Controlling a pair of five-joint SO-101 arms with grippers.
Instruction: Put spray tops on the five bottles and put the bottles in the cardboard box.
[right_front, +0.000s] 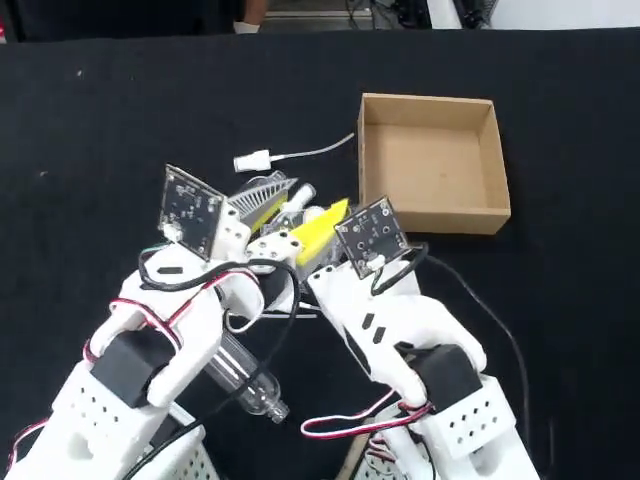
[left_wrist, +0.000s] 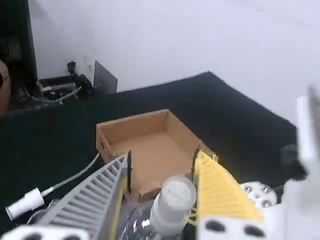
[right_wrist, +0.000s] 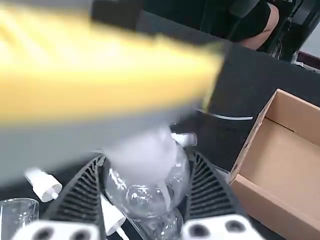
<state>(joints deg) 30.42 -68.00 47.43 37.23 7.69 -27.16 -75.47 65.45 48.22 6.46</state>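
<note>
centrally, between the two arms, the left gripper (right_front: 280, 200) and the right gripper (right_front: 322, 226) meet nose to nose over the black table (right_front: 90, 120), just beside the near-left corner of the cardboard box (right_front: 436, 218). in the left wrist view the left gripper's grey finger (left_wrist: 95, 195) and yellow finger (left_wrist: 220, 192) stand on either side of a clear bottle (left_wrist: 140, 226) but are not clamped on it. the bottle's neck carries a white top (left_wrist: 172, 200) and sticks out past the fingertips toward the box, which stands open side up.

from the right wrist view the right gripper's two ribbed fingers flank the bottle, with a white blur over its neck. the left gripper's yellow part crosses close in front of that camera and covers much of the scene. the right gripper is closed on the bottle.

in the high view the two wrist camera boards sit over the gripper bases and the grippers hide most of the held bottle.

beyond the grippers a loose spray top (right_front: 253, 160) lies on the table, apart from both of them. its thin white tube curves toward the box's left wall.

a second clear bottle (right_front: 250, 378) lies on its side near the table's front edge. it is partly covered by the left arm and crossed by a black cable (right_front: 285, 330).
</note>
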